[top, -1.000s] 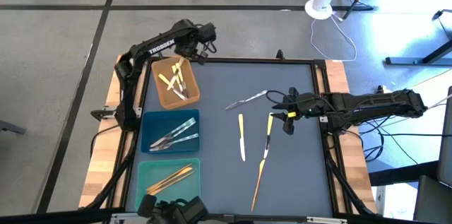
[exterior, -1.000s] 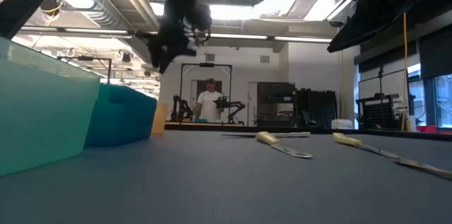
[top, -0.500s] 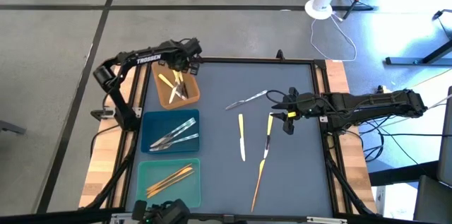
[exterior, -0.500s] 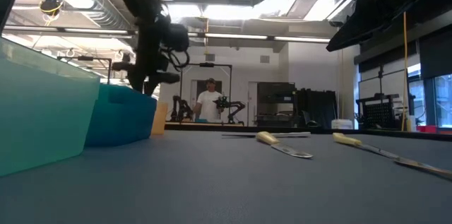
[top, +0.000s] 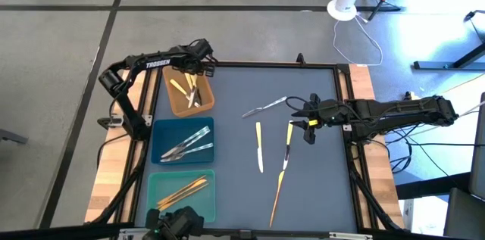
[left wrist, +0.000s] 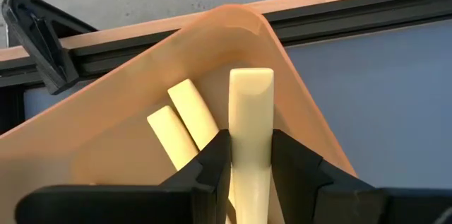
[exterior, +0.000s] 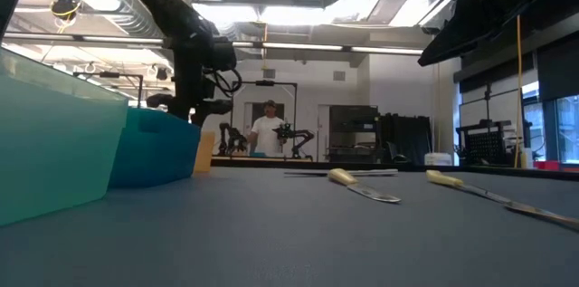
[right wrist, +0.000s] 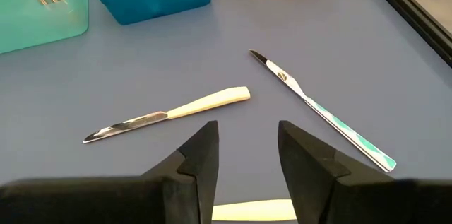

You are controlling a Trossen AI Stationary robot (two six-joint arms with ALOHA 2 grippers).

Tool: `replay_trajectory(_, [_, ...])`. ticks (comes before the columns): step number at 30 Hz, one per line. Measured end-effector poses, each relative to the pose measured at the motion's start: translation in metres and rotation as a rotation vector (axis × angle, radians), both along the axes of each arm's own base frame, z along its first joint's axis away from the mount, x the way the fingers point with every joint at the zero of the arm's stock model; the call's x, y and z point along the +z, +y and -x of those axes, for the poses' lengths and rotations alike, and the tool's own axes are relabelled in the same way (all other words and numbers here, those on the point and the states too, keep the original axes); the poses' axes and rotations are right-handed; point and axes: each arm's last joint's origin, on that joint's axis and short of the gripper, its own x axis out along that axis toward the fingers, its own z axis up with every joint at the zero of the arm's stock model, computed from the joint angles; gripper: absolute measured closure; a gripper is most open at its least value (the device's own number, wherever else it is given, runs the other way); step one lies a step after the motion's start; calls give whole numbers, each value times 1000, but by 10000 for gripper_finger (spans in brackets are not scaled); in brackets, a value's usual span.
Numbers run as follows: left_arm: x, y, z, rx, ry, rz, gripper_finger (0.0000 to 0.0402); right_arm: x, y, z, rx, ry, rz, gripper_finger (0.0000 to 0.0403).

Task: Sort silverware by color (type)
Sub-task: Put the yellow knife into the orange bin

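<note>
The table [top: 318, 187] is a matte slate-blue sheet in a black frame with pale wood strips along its sides. At its left side stand three smooth plastic trays in a column. The teal tray [top: 180, 194] holds slim orange-gold pieces, the blue tray [top: 182, 140] holds silver-grey ones, and the brown tray [top: 187, 88], rounded at its corners, holds yellow-handled ones.

The left arm [top: 151, 63] carries white lettering, "TROSSEN", readable from above. Its left end effector [left wrist: 251, 155] is over the brown tray's far end, its dark fingers [left wrist: 212, 164] clamped on a flat, cream-yellow handle [left wrist: 251, 132] with a squared tip. Only the left wrist view shows this grip, with two more rounded yellow handles [left wrist: 180, 121] lying in the tray beneath.

The right end effector [right wrist: 246, 155] hovers over the table's right-centre part, fingers parted with nothing between them.

Loose on the bare table lie a yellow-handled knife [top: 259, 147] with a shiny blade, a second yellow-handled knife [top: 288, 143], a thin orange-gold piece [top: 277, 194] just nearer than it, and an all-silver piece [top: 264, 107] farther off. The right wrist view shows that silver piece as mirror-bright, catching teal reflections.

The low view alone shows a person [exterior: 269, 133] in a white top across the room.
</note>
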Motion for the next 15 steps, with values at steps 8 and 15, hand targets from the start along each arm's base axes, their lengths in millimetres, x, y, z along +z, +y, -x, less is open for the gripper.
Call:
replay_trajectory(8, [0, 0, 0, 4, 10, -9, 317, 0, 0, 0, 1, 0, 0, 269])
replay_trajectory(15, [0, 0, 0, 3, 11, -10, 268, 0, 0, 0, 1, 0, 0, 269])
